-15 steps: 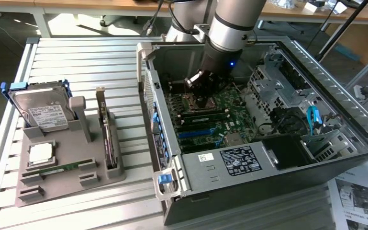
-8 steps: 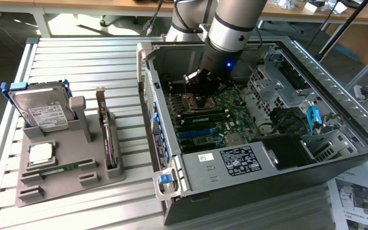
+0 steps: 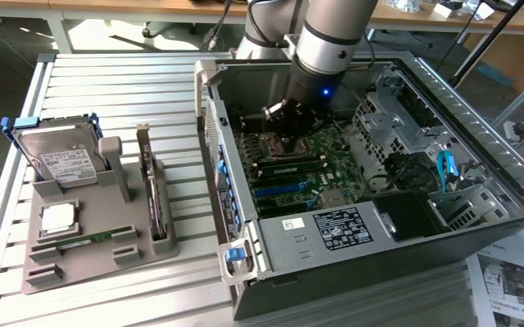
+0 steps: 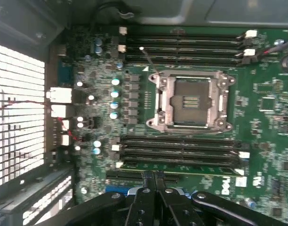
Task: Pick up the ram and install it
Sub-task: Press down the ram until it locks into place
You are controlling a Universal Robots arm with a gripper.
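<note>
**Exterior view: gripper over the memory slots, fingers together**

Exterior view, from its left to its right: a grey parts holder [image 3: 98,238] sits on the slatted table [image 3: 116,88], carrying a hard drive [image 3: 57,160] upright at the back, a small silver processor chip [image 3: 58,216] and one ram stick [image 3: 84,240] lying flat in its groove, with a dark expansion card [image 3: 155,197] standing on edge just beside. Further right is the open computer case [image 3: 371,272], its motherboard [image 3: 312,174] exposed. The gripper [image 3: 287,136] hangs inside the case, low over the board near the processor socket.

In the wrist view the gripper [image 4: 153,176] has its fingers pressed together, tips right above the lower bank of memory slots [image 4: 179,153], where a green ram edge [image 4: 181,167] appears to lie in the nearest slot. Whether the tips touch it I cannot tell.

Judging from this, the step in hand looks like seating the module. Doing it well calls for pressing straight down along the slot line, centred on the stick, so both end latches [image 4: 243,155] close evenly without flexing the board.
</note>
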